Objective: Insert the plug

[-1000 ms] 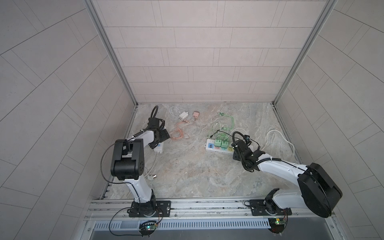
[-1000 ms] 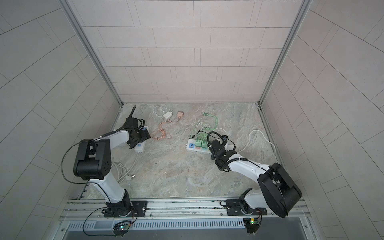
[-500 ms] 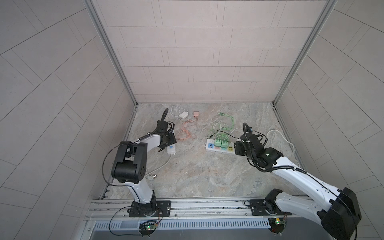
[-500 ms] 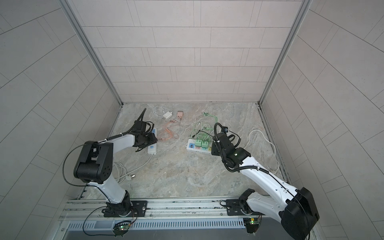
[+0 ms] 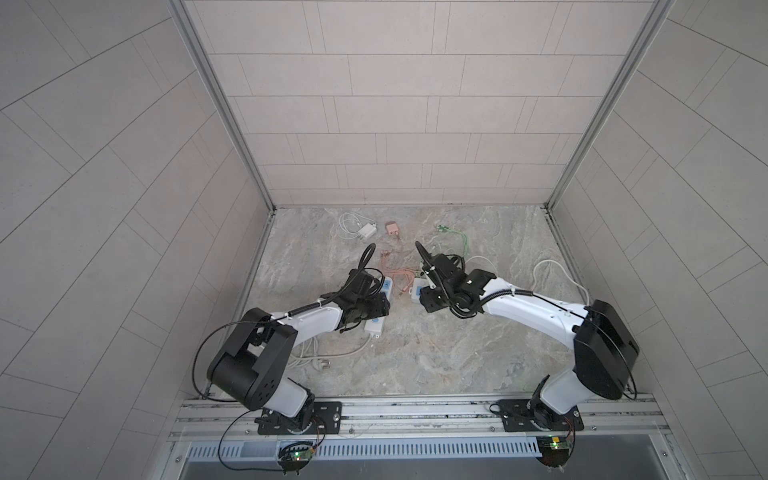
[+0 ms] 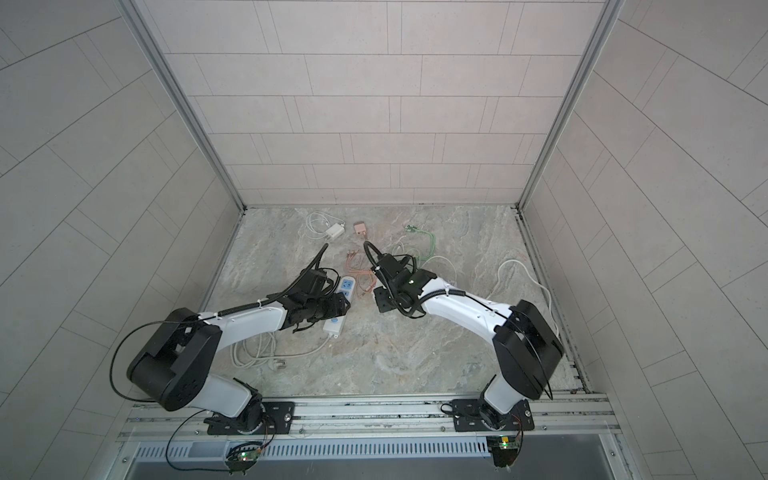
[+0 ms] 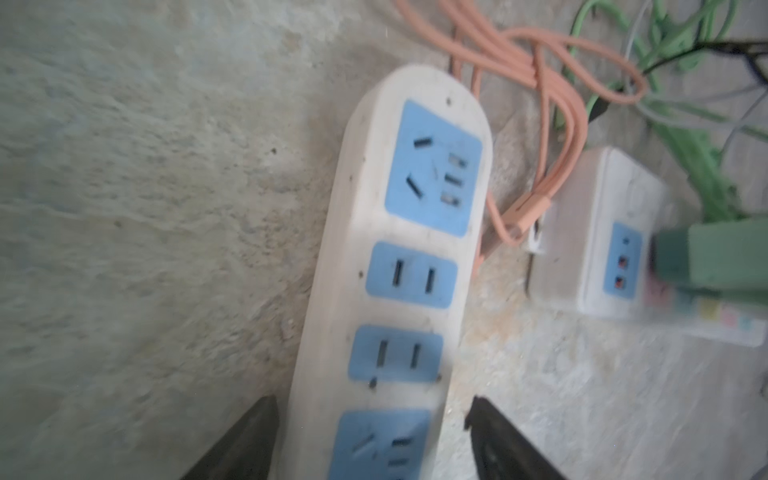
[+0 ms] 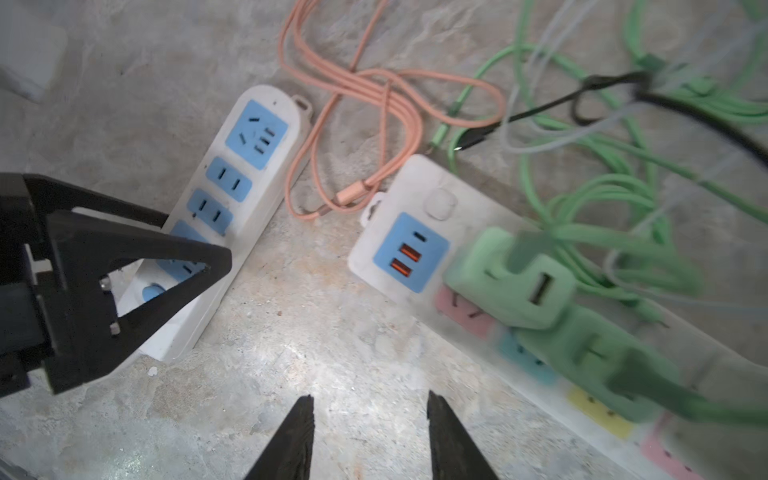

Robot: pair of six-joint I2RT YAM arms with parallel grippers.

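A white power strip with blue sockets (image 7: 399, 270) lies on the stone floor, also seen in both top views (image 5: 375, 326) (image 6: 333, 326). My left gripper (image 7: 372, 401) (image 5: 380, 308) (image 6: 338, 307) stands open astride it, with a small gap on each side. A second white strip (image 8: 415, 195) (image 7: 602, 216) has two green plugs (image 8: 511, 282) seated in it. My right gripper (image 8: 370, 398) (image 5: 428, 302) hangs open over bare floor by that strip's near end, holding nothing. A white charger plug (image 5: 365, 231) and a pink one (image 5: 392, 228) lie loose at the back.
An orange cable (image 8: 374, 91) is coiled between the two strips. Green cables (image 8: 623, 187) tangle behind the second strip. The first strip's cord and its own plug (image 5: 324, 365) lie near the left arm's base. A white cord (image 5: 552, 270) loops by the right wall.
My left gripper and the blue-socket strip have moved from near the left wall toward the middle. My right gripper has swung left to the near end of the second strip.
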